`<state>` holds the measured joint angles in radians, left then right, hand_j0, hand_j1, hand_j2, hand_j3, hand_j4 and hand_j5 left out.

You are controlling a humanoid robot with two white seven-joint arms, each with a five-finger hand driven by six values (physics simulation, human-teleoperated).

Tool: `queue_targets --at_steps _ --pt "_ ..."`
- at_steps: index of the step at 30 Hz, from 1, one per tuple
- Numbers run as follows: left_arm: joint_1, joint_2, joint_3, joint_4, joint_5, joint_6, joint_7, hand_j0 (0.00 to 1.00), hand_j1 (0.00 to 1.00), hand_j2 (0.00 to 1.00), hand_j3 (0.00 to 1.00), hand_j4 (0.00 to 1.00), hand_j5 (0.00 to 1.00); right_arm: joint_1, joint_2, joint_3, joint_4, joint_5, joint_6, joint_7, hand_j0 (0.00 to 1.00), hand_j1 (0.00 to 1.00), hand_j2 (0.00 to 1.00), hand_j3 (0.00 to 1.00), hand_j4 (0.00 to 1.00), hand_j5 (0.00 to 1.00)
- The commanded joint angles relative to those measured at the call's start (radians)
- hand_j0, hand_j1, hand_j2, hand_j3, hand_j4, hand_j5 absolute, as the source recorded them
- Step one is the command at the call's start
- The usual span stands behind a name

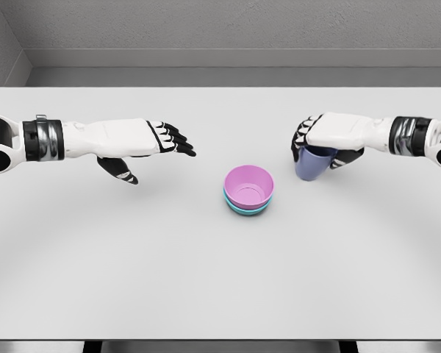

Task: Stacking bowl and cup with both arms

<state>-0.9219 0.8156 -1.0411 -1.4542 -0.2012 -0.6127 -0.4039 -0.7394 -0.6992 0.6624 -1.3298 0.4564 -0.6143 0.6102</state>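
Two bowls sit nested near the middle of the white table (pixel 206 294) in my head view: a pink bowl (pixel 248 185) inside a teal bowl (pixel 248 209), only the teal rim peeking out underneath. I take that stack as my landmark. To its right and a little farther back, my right hand (pixel 331 136) is clamped over the top of a blue-purple cup (pixel 312 162), fingers curled down around its rim and sides; I cannot tell whether the cup's base touches the table. The cup is near the bowls but apart from them. To the left of the stack, well apart, my left hand (pixel 136 143) hovers with fingers stretched out and relaxed, thumb hanging below, holding nothing.
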Motion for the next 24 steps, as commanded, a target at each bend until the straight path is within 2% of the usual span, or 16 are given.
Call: queue_targets --at_steps 1,9,24 --pt "0.000 0.000 0.001 0.000 0.006 0.002 0.000 1.00 1.00 1.00 1.00 1.00 1.00 0.000 0.000 -0.001 0.000 -0.008 0.003 0.001 0.48 0.48 0.48 0.48 0.48 0.48" --pt "0.000 0.000 0.001 0.000 0.006 0.002 0.000 1.00 1.00 1.00 1.00 1.00 1.00 -0.003 -0.002 -0.004 0.000 -0.015 0.003 0.001 0.41 0.41 0.41 0.41 0.41 0.41" --pt "0.000 0.002 0.001 0.000 0.006 0.002 0.000 1.00 1.00 1.00 1.00 1.00 1.00 -0.023 -0.010 -0.067 -0.020 -0.042 0.003 0.001 0.42 0.42 0.42 0.42 0.42 0.42"
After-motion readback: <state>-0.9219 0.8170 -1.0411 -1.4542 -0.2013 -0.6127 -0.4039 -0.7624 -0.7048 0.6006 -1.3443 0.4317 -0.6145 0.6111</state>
